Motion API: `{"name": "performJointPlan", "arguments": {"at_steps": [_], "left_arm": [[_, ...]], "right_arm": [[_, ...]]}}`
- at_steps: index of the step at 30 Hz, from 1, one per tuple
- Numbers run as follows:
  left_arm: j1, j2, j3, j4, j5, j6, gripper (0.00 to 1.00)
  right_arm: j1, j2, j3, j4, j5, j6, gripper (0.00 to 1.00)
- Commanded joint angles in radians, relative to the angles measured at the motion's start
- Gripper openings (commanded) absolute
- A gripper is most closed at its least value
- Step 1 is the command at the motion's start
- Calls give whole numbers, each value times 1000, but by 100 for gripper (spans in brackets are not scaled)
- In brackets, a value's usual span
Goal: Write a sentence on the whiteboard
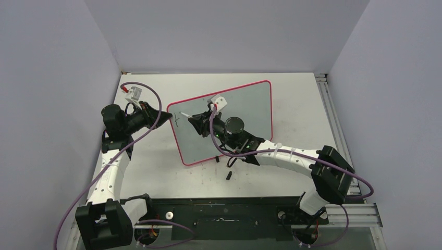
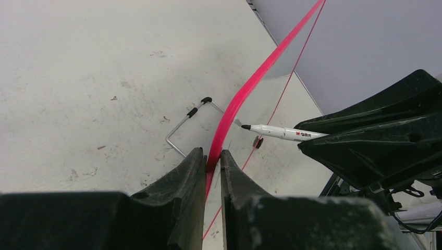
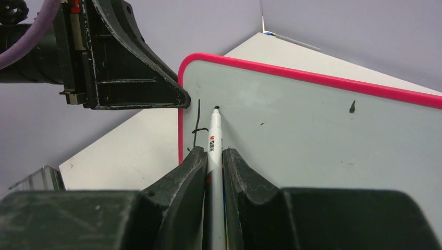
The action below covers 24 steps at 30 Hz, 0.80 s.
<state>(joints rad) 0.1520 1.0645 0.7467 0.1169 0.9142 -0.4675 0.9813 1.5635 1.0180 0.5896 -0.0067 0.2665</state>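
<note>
With the right gripper (image 3: 211,153), squeezing the white pen (image 3: 213,133) tight, jaws shut on its body, aiming its black tip at the whiteboard (image 3: 312,120). With the left gripper (image 2: 212,154), pinching the red rim (image 2: 235,104) at the board's left edge, jaws nearly closed on it, holding it steady.

Finding the whiteboard near the middle of the tabletop (image 1: 151,172), a bit toward the far edge, turned a little and leaning up on a thin wire leg (image 2: 180,130).

Only just starting the sentence (image 3: 197,122): showing one thin black line with a short stroke across it, close to the board's left edge, and nothing more yet. Pointing the pen tip right beside that line; hard to tell whether touching the board or hovering just off it.

Probably writing the very first letter, with a long way to go and most of the board bare.

Needing next: pressing the tip down softly, drawing the next stroke beside the first, then sliding sideways along the board, away from the left gripper, for more letters. Needing a firm hold on the rim too, or risking a wobbly board and crooked lines.
</note>
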Motion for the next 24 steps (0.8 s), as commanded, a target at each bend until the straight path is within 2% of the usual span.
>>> {"name": "performJointPlan", "arguments": {"at_steps": [1,24], "left_arm": [[-4,-17,31,27,17,1,12],[-3,-25,29,27,15,3,12]], "right_arm": [[-6,3,18,37,4,3,5],[26,-58,-130,9,14,56,5]]}}
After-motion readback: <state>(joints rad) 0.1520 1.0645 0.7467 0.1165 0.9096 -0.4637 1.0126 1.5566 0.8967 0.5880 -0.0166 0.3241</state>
